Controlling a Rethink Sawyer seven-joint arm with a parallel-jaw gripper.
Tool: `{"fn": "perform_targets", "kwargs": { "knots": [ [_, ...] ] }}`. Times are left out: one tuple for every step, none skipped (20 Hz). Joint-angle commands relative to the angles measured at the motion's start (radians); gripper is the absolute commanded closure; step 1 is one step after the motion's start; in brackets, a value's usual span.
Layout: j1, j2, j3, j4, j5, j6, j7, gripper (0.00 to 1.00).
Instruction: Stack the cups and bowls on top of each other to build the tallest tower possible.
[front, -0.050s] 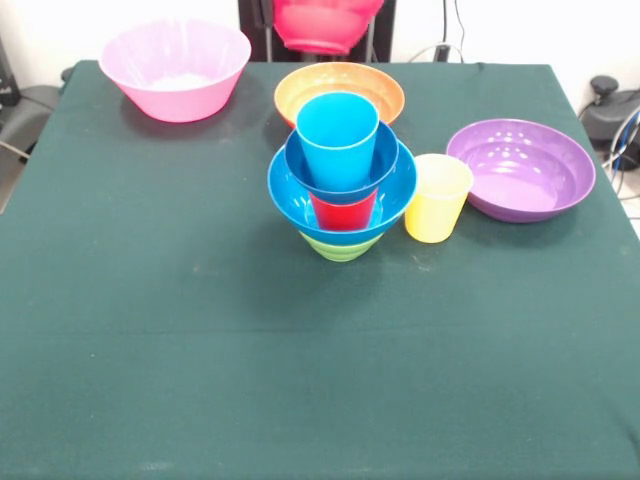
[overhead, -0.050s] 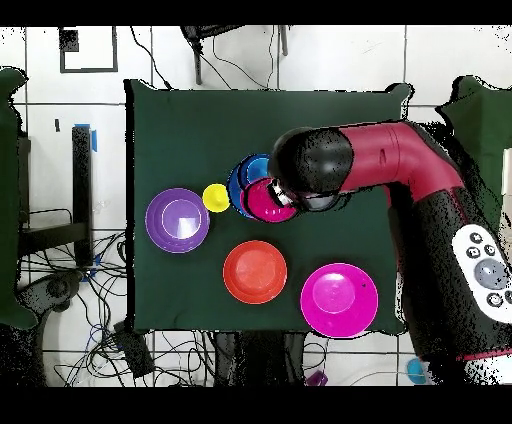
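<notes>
Nearest the front camera stood the tower (front, -0.050s: 342, 190), a green bowl (front, -0.050s: 340, 246) under the large blue bowl (front, -0.050s: 395, 195), the red cup (front, -0.050s: 343, 210), the small blue bowl (front, -0.050s: 384, 165) and the sky-blue cup (front, -0.050s: 337, 138). Just beside the tower sat the yellow cup (front, -0.050s: 437, 197), with the purple bowl (front, -0.050s: 520, 168) beyond it, the orange bowl (front, -0.050s: 340, 88) behind the tower and the pink bowl (front, -0.050s: 176, 68) well apart. A small red bowl (front, -0.050s: 322, 22) hung above the orange bowl; the gripper plainly held that bowl. Overhead, the arm (overhead, -0.050s: 400, 165) reached over the tower, covering only its right edge, and the red bowl overlapped it. Lowering the bowl centred and level onto the sky-blue cup seemed wise. Only the front view showed the stack's layers; only the overhead showed the arm.
</notes>
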Motion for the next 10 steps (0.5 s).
{"fn": "perform_targets", "kwargs": {
  "knots": [
    [0.004, 0.043, 0.023, -0.066, -0.115, 0.221, -0.468, 1.0],
    [0.0, 0.043, 0.025, -0.059, -0.12, 0.233, -0.471, 1.0],
    [-0.004, 0.039, 0.03, -0.051, -0.121, 0.239, -0.471, 1.0],
    [-0.011, 0.028, 0.036, -0.037, -0.118, 0.255, -0.477, 1.0],
    [-0.018, 0.018, 0.043, -0.024, -0.114, 0.262, -0.48, 1.0],
    [-0.035, -0.005, 0.054, 0.002, -0.099, 0.279, -0.49, 1.0],
    [-0.044, -0.019, 0.061, 0.022, -0.092, 0.288, -0.493, 1.0],
    [-0.059, -0.033, 0.067, 0.055, -0.08, 0.29, -0.495, 1.0],
    [-0.064, -0.037, 0.071, 0.077, -0.075, 0.288, -0.49, 1.0],
    [-0.077, -0.047, 0.068, 0.126, -0.078, 0.264, -0.479, 1.0]
  ]
}}
